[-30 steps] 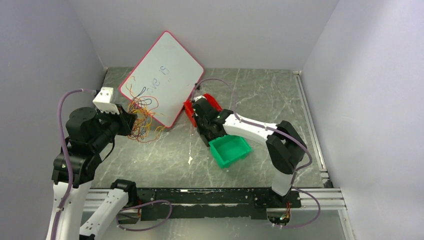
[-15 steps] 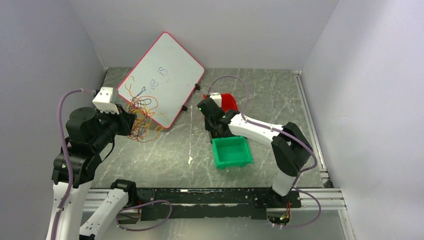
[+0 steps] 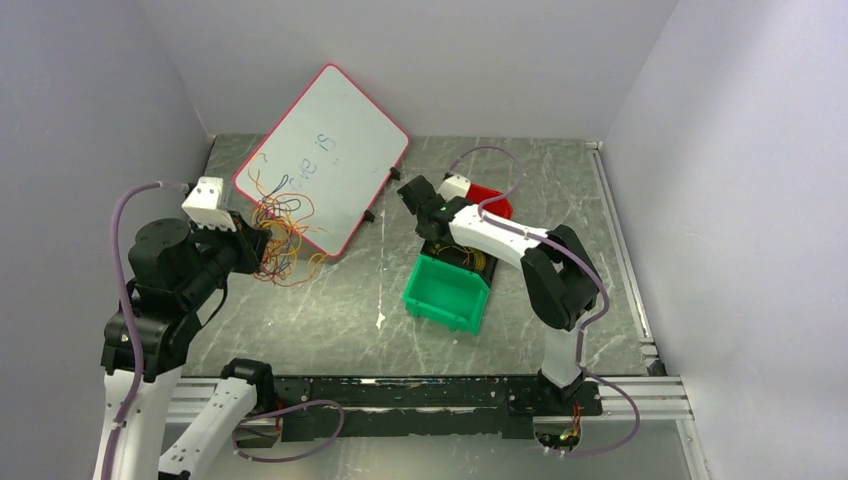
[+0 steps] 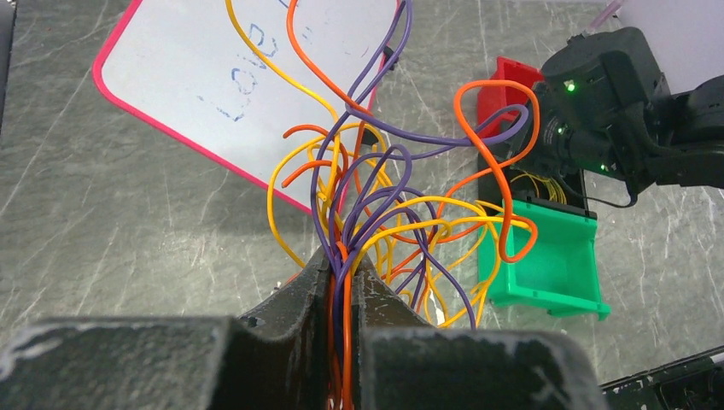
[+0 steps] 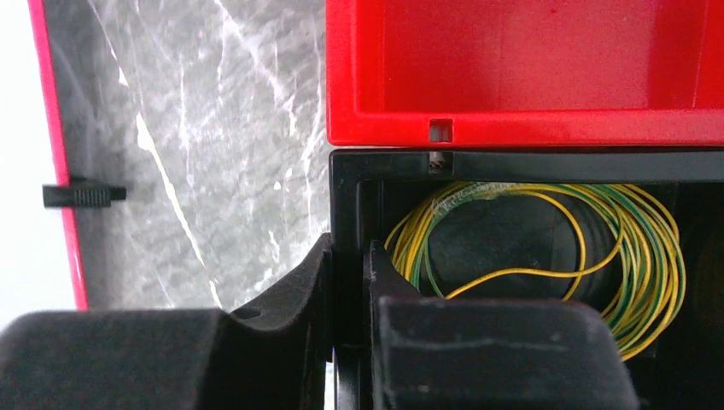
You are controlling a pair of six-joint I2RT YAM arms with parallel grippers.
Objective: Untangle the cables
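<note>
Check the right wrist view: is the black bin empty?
No, a coil of yellow and green wire lies inside the black bin.

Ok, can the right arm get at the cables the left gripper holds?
Probably not yet: the right gripper is shut on the wall of the black bin, well apart from the cables in the left gripper.
</note>
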